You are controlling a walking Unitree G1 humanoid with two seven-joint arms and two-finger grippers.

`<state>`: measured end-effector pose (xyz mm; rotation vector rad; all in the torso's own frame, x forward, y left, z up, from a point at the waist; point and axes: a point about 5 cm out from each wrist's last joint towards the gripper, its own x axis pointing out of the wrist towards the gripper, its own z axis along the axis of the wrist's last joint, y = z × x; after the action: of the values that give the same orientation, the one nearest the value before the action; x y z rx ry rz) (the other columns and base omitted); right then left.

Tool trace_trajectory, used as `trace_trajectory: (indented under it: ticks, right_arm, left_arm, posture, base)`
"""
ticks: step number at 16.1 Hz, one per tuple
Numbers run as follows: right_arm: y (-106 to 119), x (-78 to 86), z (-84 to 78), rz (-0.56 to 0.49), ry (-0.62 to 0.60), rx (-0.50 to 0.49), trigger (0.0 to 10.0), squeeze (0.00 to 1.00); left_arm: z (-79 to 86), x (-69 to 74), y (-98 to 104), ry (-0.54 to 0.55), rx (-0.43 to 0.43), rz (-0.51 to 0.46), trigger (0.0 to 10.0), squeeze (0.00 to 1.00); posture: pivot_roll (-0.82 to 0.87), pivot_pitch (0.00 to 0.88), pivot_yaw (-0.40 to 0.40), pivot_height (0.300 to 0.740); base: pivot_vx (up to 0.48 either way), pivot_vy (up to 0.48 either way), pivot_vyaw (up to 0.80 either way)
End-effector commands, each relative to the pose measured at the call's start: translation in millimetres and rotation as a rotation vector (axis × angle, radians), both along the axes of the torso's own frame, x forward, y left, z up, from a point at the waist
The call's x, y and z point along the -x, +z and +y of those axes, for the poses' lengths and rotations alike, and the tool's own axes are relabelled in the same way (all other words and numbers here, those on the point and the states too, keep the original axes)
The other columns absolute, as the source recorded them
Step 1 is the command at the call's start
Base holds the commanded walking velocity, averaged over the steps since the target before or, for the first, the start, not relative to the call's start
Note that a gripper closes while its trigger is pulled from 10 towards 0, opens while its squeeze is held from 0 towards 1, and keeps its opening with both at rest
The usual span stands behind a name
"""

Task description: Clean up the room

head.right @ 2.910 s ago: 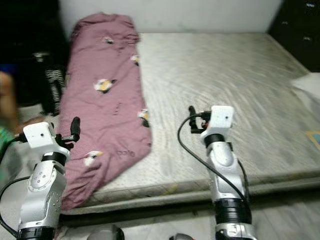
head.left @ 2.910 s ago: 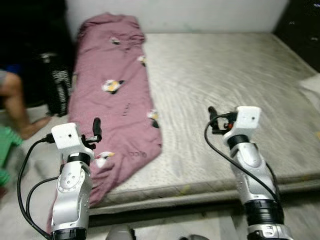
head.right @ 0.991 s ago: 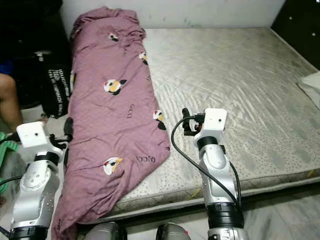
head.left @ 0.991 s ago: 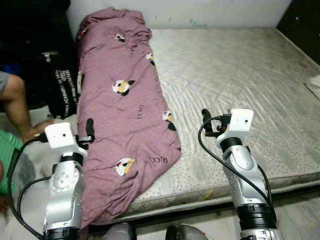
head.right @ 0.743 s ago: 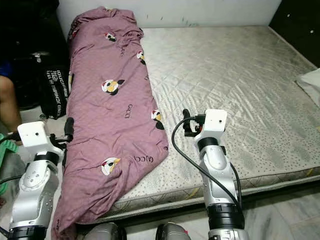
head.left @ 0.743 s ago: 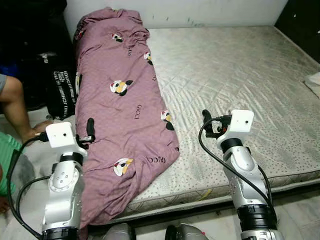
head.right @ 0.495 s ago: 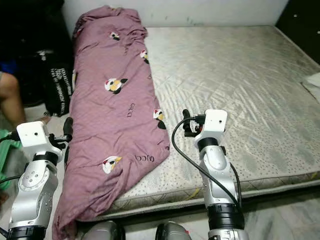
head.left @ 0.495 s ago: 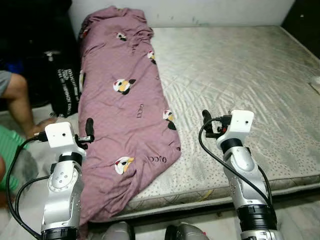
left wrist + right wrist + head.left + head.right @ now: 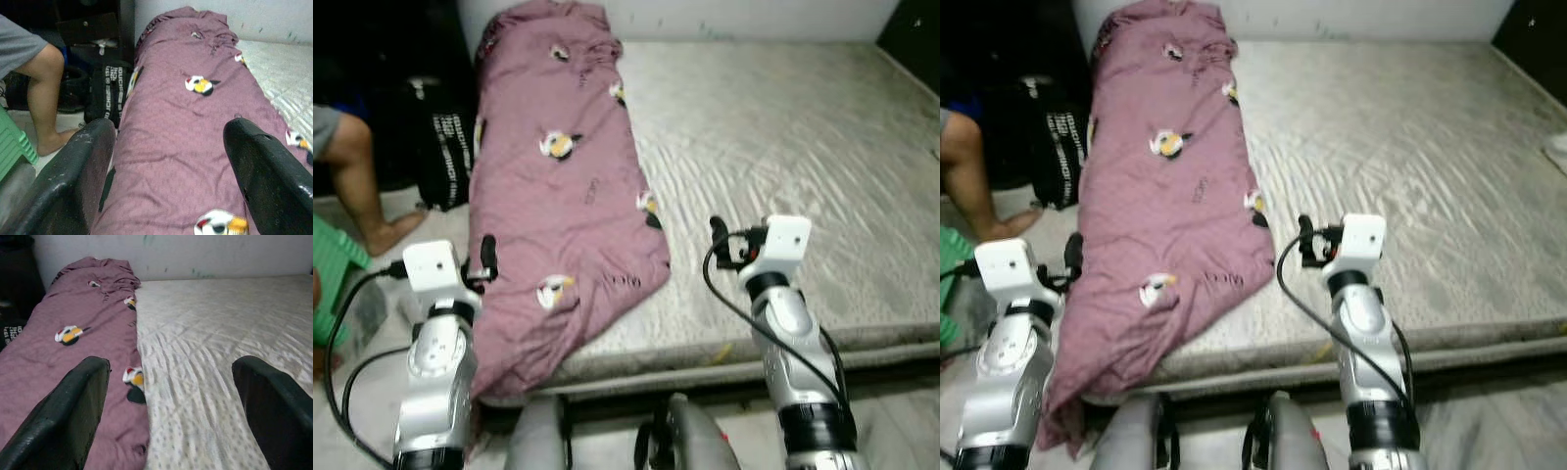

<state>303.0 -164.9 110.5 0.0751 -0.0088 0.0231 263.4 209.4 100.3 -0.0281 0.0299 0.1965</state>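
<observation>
Left tool (image 9: 166,166) — spread above "GUCCI" blanket (image 9: 563,186)

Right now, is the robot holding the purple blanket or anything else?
No, nothing is held. The left gripper and the right gripper both have their fingers spread wide, with the purple blanket lying untouched on the mattress.

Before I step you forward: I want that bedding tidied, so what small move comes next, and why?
Probably reach the left gripper forward and down onto the purple blanket. Its jaws are open and it hovers at the blanket's near end, which droops over the mattress edge. The right gripper, also open, hangs over bare mattress.
</observation>
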Motion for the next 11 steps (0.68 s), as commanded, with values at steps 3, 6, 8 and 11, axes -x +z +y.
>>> trace_trajectory:
  ticks: [3, 6, 8, 11]
  right_arm:
    - [6, -0.7, -3.2, -0.013, -0.016, -0.001, 10.0, 0.0]
    - [13, 3.5, -5.9, -0.023, -0.014, 0.008, 10.0, 0.0]
    - [10, 11.2, -10.9, -0.005, -0.015, 0.023, 10.0, 0.0]
    - [9, 24.1, -19.6, 0.014, -0.015, 0.044, 10.0, 0.0]
  left_arm:
    - [11.5, -1.7, -9, 0.041, -0.044, 0.072, 10.0, 0.0]
    - [32.5, -9.9, -15, 0.12, -0.052, 0.118, 10.0, 0.0]
    - [37.2, -12.4, -15, 0.132, -0.055, 0.121, 10.0, 0.0]
    - [38.9, -18.4, -17, 0.154, -0.051, 0.13, 10.0, 0.0]
  posture:
    - [0.07, 0.096, -0.038, 0.63]
    - [0.05, 0.13, -0.052, 0.63]
    - [0.03, 0.151, -0.061, 0.625]
    - [0.0, 0.182, -0.073, 0.585]
  base:
    - [0.0, 0.0, 0.0]
    - [0.0, 0.0, 0.0]
    - [0.0, 0.0, 0.0]
    - [0.0, 0.0, 0.0]
